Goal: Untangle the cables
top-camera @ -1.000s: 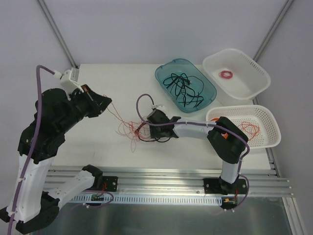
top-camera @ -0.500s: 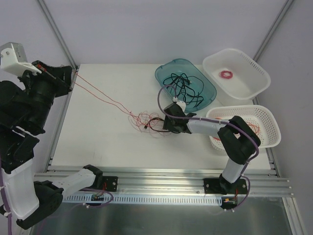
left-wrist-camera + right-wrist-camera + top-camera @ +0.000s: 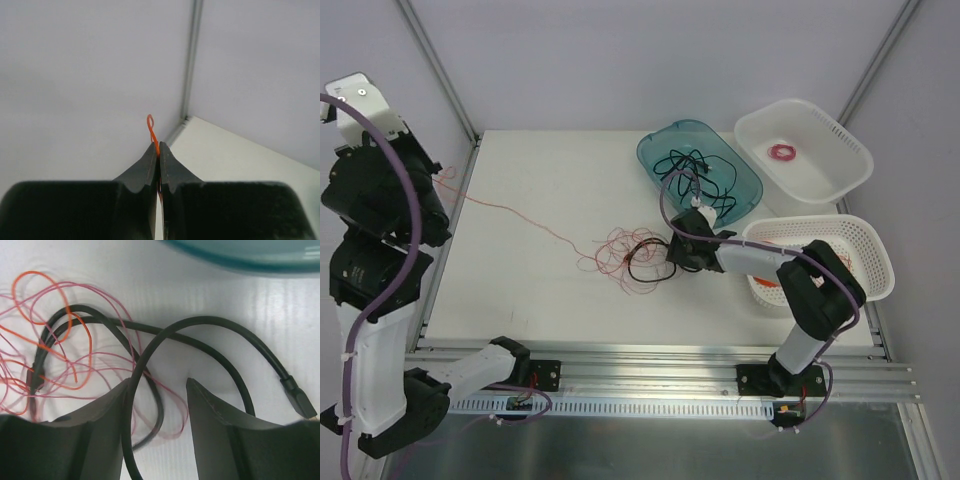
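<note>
**Red wire pinched, black cord between parted fingers**

My right gripper (image 3: 157, 385) sits low over the table (image 3: 520, 300), jaws apart. A loop of the black cord (image 3: 200, 319) passes between them, beside the tangle of red wires (image 3: 608, 252) mid-table. My left gripper (image 3: 159, 147) is raised at the left edge and clenched on one red wire (image 3: 153, 137), which runs down to the tangle. Farther back, a teal tray (image 3: 645, 155) holds more black cords (image 3: 700, 175).

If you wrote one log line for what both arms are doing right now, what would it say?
left gripper: shut on red wire, held high | right gripper: open, astride black cord | tangle: beside right gripper
</note>
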You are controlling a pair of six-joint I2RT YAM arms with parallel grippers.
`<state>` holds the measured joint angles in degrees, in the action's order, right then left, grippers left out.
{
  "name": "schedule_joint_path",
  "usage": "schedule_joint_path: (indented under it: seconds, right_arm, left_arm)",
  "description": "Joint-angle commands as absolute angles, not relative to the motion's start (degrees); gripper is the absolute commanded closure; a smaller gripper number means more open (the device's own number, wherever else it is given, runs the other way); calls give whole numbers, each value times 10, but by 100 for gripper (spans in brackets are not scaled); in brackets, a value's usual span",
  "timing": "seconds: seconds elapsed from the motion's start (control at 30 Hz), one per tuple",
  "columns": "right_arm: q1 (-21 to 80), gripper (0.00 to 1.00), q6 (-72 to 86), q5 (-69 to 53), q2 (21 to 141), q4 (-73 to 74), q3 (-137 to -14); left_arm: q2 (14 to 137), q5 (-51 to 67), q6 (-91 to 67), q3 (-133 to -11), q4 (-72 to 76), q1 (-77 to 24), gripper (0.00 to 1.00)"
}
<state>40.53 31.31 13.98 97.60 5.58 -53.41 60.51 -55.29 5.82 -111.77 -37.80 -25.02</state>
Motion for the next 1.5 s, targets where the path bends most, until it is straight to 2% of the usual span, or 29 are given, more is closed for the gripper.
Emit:
schedule_joint_path:
  seconds: [0.0,0.17,0.3,0.4,0.63,0.83,0.97,1.07,1.2,1.3,1.33,1.43,1.47]
  right_arm:
    - [385,49,316,140,967,132,-490]
    - [382,47,288,140,924,143,-483]
    - [398,43,248,149,897,175,-513]
    - [418,38,204,146,877,186,-530]
    - [468,23,118,136,812,214,-583]
    - [493,16,81,93,766,208,-583]
    - [497,14,76,93,751,204,-568]
    - [497,14,83,102,751,202,-552]
    - [498,13,91,102,750,198,-540]
    - [498,13,93,103,750,194,-535]
    - [498,13,94,104,749,195,-535]
    - [497,12,98,112,748,194,-535]
    - [497,12,98,116,747,192,-534]
  left_arm:
    - [579,-673,232,-1024,-198,-231,100]
    - [555,-643,173,-931,-212,-226,100]
    - [531,-568,80,-892,-266,-226,100]
    - [519,-510,36,-849,-285,-226,100]
    - [507,-285,-102,-736,-311,-225,100]
    - [544,-260,-144,-652,-311,-215,100]
    - [577,-251,-179,-593,-312,-159,100]
    - [598,-233,-210,-557,-311,-98,94]
    - [617,-193,-223,-526,-314,-7,92]
    - [618,-151,-227,-512,-314,33,76]
    - [616,-129,-228,-510,-314,34,62]
    - [600,-84,-230,-506,-315,34,41]
    - [588,-57,-241,-505,-318,34,27]
